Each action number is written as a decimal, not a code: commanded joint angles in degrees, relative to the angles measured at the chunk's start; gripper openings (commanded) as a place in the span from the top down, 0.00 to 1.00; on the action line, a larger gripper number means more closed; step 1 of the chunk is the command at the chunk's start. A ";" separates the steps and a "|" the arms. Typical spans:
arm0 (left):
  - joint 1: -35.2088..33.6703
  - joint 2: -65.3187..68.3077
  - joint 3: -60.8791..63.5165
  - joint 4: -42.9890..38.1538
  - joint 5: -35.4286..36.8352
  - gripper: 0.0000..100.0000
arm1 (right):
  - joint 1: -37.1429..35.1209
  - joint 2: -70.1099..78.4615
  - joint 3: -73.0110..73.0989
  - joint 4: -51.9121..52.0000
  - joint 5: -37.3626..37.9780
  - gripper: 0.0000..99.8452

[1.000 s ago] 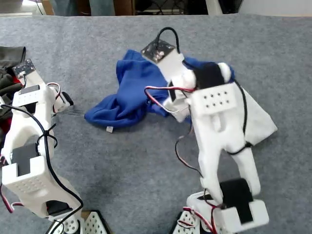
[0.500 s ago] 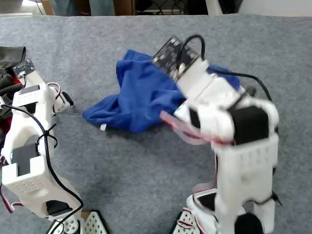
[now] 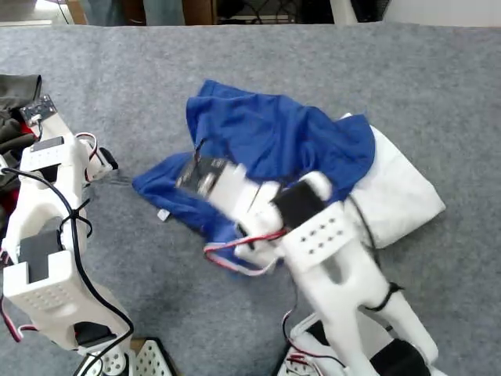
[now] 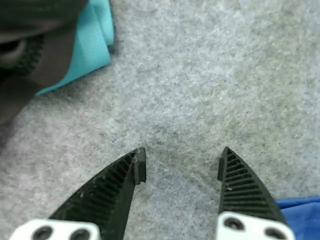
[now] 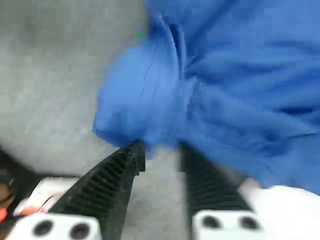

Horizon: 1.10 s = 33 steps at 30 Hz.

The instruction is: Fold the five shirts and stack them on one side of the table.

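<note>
A crumpled blue shirt (image 3: 266, 145) lies in the middle of the grey table, with one side draped over a folded white shirt (image 3: 403, 196). My right arm (image 3: 313, 231) stretches over the blue shirt's near left part. In the right wrist view my right gripper (image 5: 160, 147) is slightly open, its tips at the edge of the blue shirt (image 5: 225, 85). My left gripper (image 4: 182, 162) is open over bare carpet, left of the blue shirt's tip (image 4: 300, 207). In the high view the left gripper (image 3: 117, 177) sits by that same tip.
A teal shirt (image 4: 92, 45) and dark cloth (image 4: 30, 55) lie beyond the left gripper; in the high view the dark pile (image 3: 16, 98) is at the table's left edge. The grey table (image 3: 438, 78) is bare at the back and front left.
My right arm swung from the far side of the blue shirt to its near left part. The blue shirt spread out over the white shirt. The left arm stayed still.
</note>
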 commanded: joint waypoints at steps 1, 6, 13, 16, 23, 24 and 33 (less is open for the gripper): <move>0.66 -0.44 -3.03 0.53 -0.53 0.75 | -4.13 -0.22 2.59 1.49 -0.35 0.61; 0.66 -0.44 -3.03 0.53 -0.53 0.75 | 0.79 -0.13 -1.80 4.13 -0.35 0.57; 0.31 -0.44 -3.03 0.53 -0.53 0.75 | 0.97 0.22 0.22 -3.34 -2.55 0.85; -0.04 -0.53 -3.03 0.44 -0.53 0.75 | -3.60 0.22 3.21 -6.24 -8.62 0.99; -8.04 -0.62 -5.49 1.67 -0.53 0.75 | -12.13 0.22 9.19 -10.90 -22.15 0.79; -9.36 -0.62 -6.02 1.85 -0.53 0.75 | -13.01 0.22 9.98 -12.22 -25.67 0.76; -11.30 -0.09 -7.16 1.58 -0.53 0.75 | -13.10 4.79 24.84 -37.63 -37.89 0.73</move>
